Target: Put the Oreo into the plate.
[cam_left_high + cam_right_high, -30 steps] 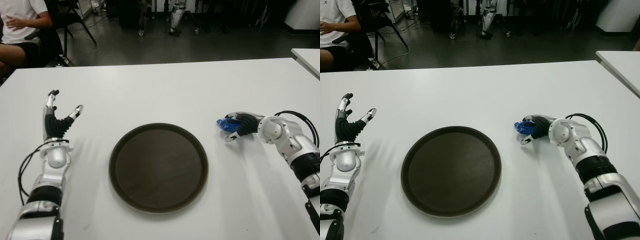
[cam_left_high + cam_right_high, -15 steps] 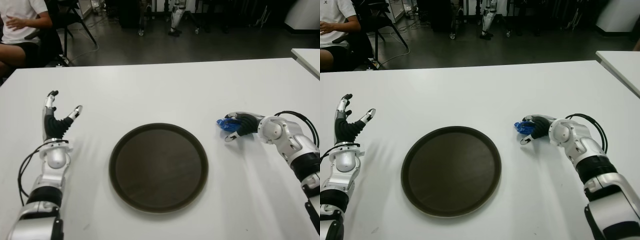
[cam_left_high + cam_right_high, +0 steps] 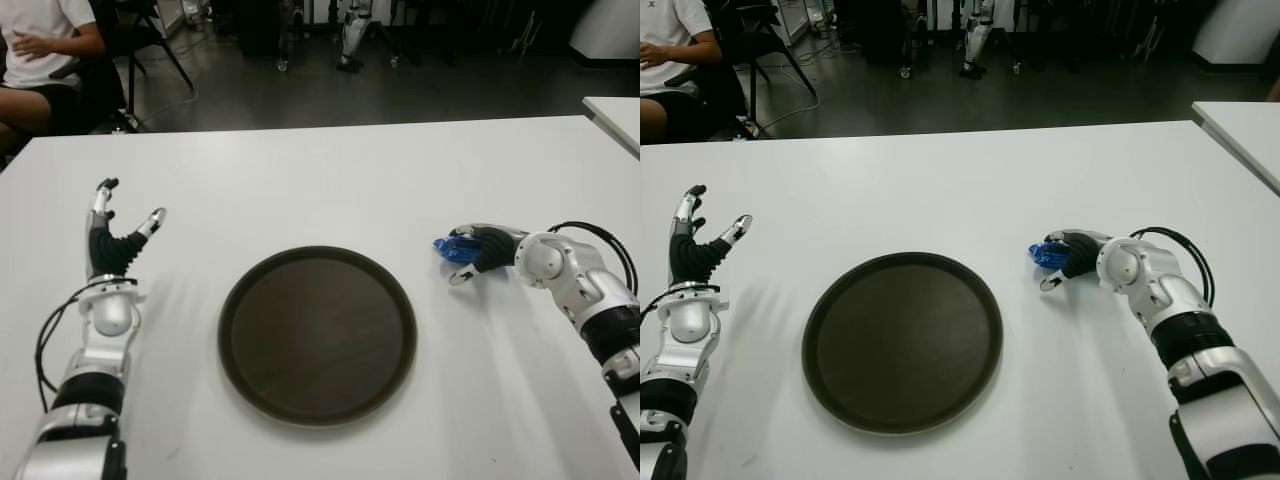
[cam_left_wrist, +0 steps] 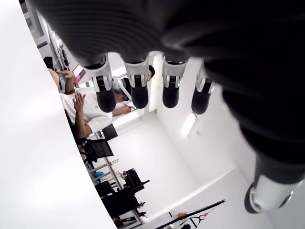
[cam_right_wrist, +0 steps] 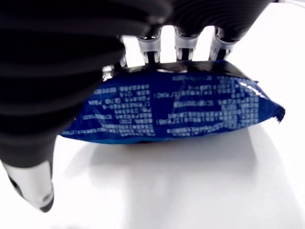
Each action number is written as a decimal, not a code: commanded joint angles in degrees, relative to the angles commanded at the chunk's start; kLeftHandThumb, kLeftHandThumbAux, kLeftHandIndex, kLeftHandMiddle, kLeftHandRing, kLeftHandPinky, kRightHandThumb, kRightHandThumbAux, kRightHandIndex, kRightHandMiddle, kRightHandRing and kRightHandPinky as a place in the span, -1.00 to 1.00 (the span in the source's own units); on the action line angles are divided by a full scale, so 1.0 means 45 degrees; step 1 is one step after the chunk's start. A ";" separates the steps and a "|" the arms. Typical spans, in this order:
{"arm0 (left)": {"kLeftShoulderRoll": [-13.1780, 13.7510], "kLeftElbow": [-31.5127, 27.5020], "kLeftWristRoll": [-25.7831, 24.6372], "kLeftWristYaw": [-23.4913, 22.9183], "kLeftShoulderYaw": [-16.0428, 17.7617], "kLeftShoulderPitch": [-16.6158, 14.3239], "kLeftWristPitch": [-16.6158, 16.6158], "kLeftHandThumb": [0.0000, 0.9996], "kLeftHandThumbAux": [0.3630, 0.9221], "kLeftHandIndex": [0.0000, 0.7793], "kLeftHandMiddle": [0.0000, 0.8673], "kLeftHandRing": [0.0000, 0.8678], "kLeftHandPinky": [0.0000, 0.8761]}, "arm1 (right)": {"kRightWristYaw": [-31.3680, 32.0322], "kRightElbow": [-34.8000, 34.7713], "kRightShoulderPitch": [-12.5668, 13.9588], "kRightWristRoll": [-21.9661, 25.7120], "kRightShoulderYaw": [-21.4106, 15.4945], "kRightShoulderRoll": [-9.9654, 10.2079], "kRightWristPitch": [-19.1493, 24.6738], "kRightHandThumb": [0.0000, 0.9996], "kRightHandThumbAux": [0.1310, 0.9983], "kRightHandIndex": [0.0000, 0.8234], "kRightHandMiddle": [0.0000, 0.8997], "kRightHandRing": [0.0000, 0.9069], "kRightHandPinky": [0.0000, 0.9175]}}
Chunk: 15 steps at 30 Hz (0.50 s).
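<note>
the right hand (image 3: 470,255) is grasping the blue oreo packet (image 5: 171,112) on the table (image 3: 330,180) near its right edge; next it should lift and carry it over the empty plate (image 3: 317,335). the left hand (image 3: 112,245), fingers spread, shows near the left edge.

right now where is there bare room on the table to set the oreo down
The plate is bare across its whole inside. The table is bare beyond the plate, and between it and the open left hand. The only crowded spot is to the plate's right, where the right hand lies over the Oreo.
</note>
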 joint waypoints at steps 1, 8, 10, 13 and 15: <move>0.0002 -0.0023 0.0007 -0.0006 -0.0002 0.0010 0.0001 -1.00 -0.12 -0.86 -0.90 -0.95 -1.00 | 0.0104 -0.0081 -0.0003 0.0002 0.0000 -0.0029 0.0073 -0.98 0.21 -1.00 -0.94 -0.91 -0.84; -0.0074 -0.0125 -0.0220 -0.0252 0.0075 0.0035 -0.0027 -1.00 -0.03 -0.86 -0.91 -0.94 -1.00 | 0.0491 -0.0536 0.0162 0.0231 -0.0171 -0.0159 0.0220 -1.00 0.28 -0.89 -0.80 -0.75 -0.73; -0.0059 -0.0214 -0.0192 -0.0214 0.0066 0.0081 0.0037 -1.00 -0.03 -0.88 -0.92 -0.95 -1.00 | 0.0519 -0.0581 0.0179 0.0254 -0.0207 -0.0137 0.0324 -1.00 0.28 -0.79 -0.72 -0.70 -0.70; -0.0027 -0.0306 -0.0134 -0.0178 0.0040 0.0128 0.0125 -1.00 -0.05 -0.89 -0.93 -0.97 -1.00 | 0.0544 -0.0686 0.0207 0.0277 -0.0240 -0.0129 0.0471 -1.00 0.23 -0.64 -0.61 -0.61 -0.67; -0.0025 -0.0368 -0.0124 -0.0179 0.0035 0.0151 0.0198 -1.00 -0.06 -0.90 -0.94 -0.97 -1.00 | 0.0484 -0.0749 0.0221 0.0278 -0.0270 -0.0115 0.0619 -1.00 0.20 -0.56 -0.53 -0.54 -0.65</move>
